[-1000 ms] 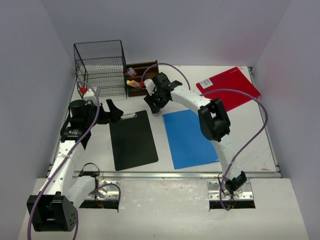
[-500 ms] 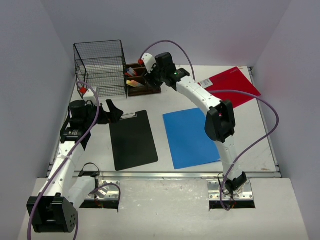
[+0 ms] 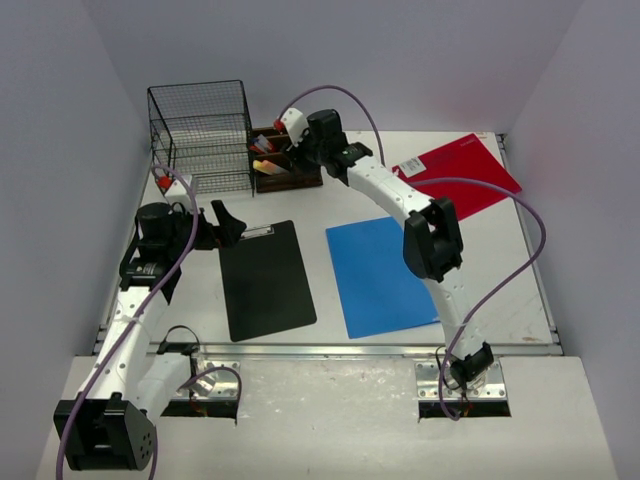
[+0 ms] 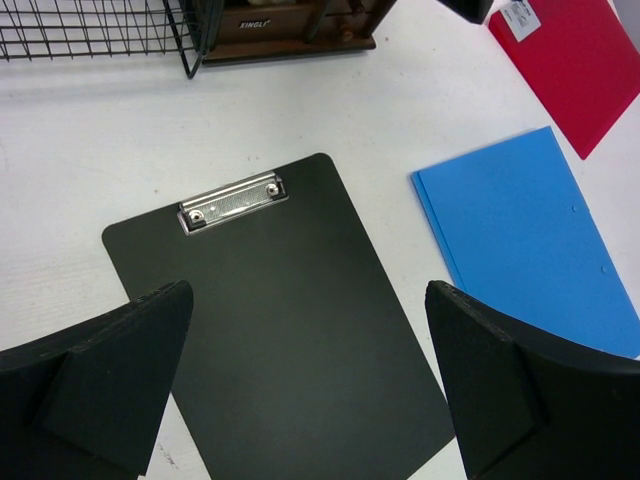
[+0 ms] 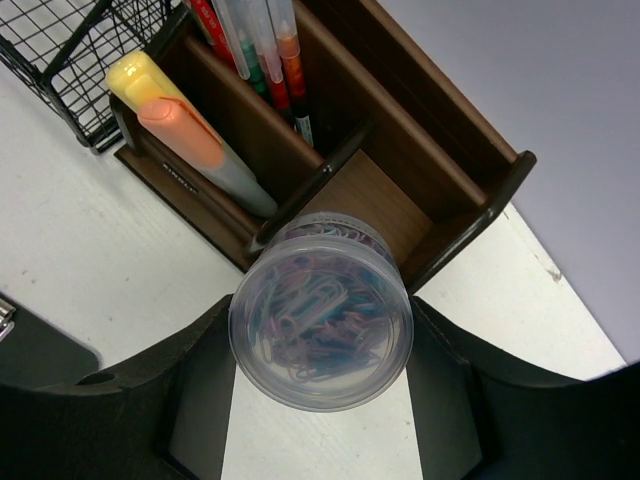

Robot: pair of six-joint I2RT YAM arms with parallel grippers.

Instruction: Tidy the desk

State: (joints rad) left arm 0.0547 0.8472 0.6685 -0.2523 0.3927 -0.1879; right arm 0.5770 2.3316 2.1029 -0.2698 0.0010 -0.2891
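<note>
The white desk (image 3: 350,200) carries a brown wooden organizer (image 3: 276,166) at the back. My right gripper (image 5: 320,350) is shut on a clear round tub of coloured paper clips (image 5: 320,325). It holds the tub just over the organizer's empty right compartment (image 5: 372,195). In the top view the right gripper (image 3: 300,150) is at the organizer's right end. My left gripper (image 4: 310,370) stands wide open above the black clipboard (image 4: 290,330), with nothing between its fingers. It shows in the top view as the left gripper (image 3: 228,222), beside the clipboard's (image 3: 265,280) clip end.
A black wire basket (image 3: 203,135) stands left of the organizer. A yellow and an orange highlighter (image 5: 185,140) and pens (image 5: 265,50) fill the organizer's left slots. A blue folder (image 3: 378,275) lies mid-desk, a red folder (image 3: 460,175) at the back right.
The right arm has swung from above the desk near the clipboard's top back to the organizer, carrying the tub. The left arm has stayed put.
</note>
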